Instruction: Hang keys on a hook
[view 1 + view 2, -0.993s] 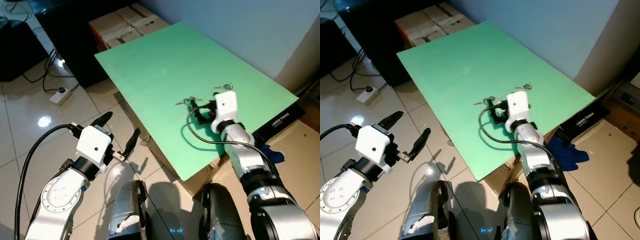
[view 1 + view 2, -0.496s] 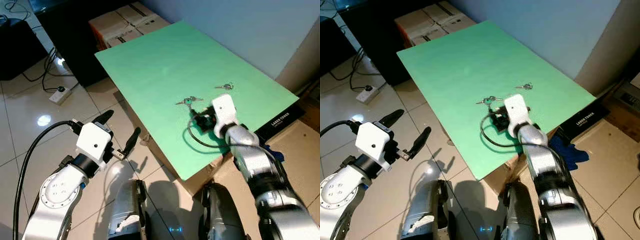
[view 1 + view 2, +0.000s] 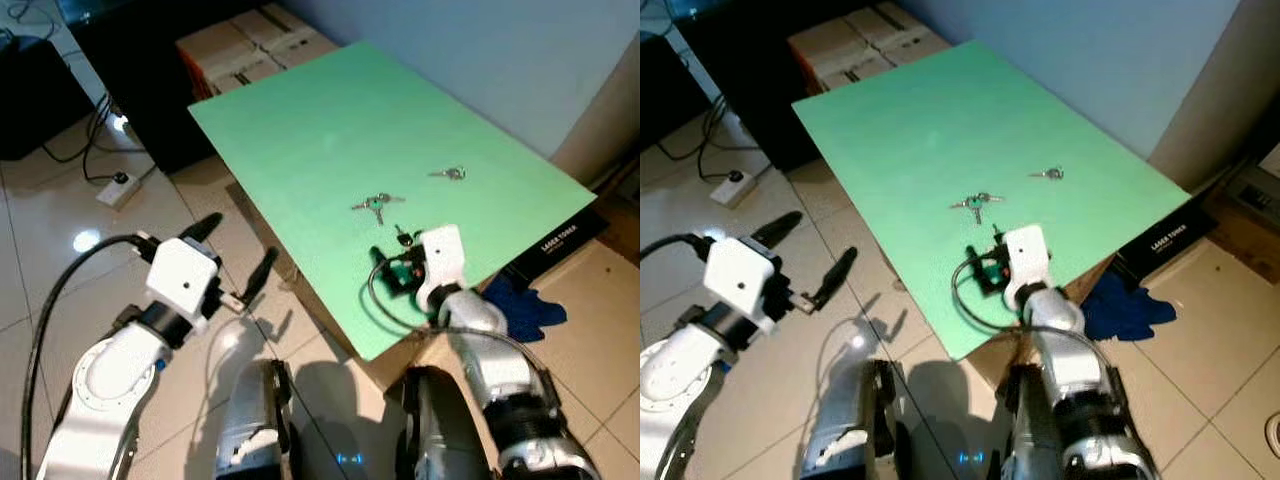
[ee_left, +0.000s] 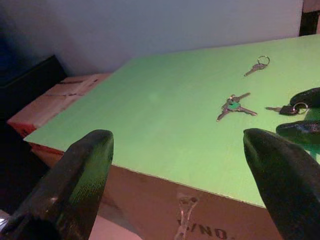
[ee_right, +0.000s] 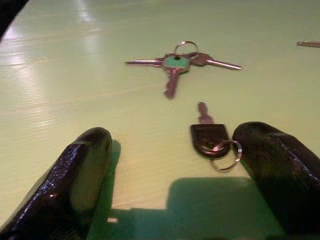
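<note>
Right pincer (image 5: 172,165) open around black key (image 5: 210,137); key bunch (image 5: 180,62) beyond.

The green board (image 3: 330,130) looks smooth with a soft sheen, resting on plain matt cardboard boxes (image 3: 250,45). The keys (image 5: 182,62) are shiny metal (one has a green plastic cap), and the black-headed key (image 5: 209,136) looks plastic on a bright metal ring. Floor tiles (image 3: 60,240) are glossy. At 4 o'clock lies a crumpled blue cloth (image 3: 525,305).
</note>
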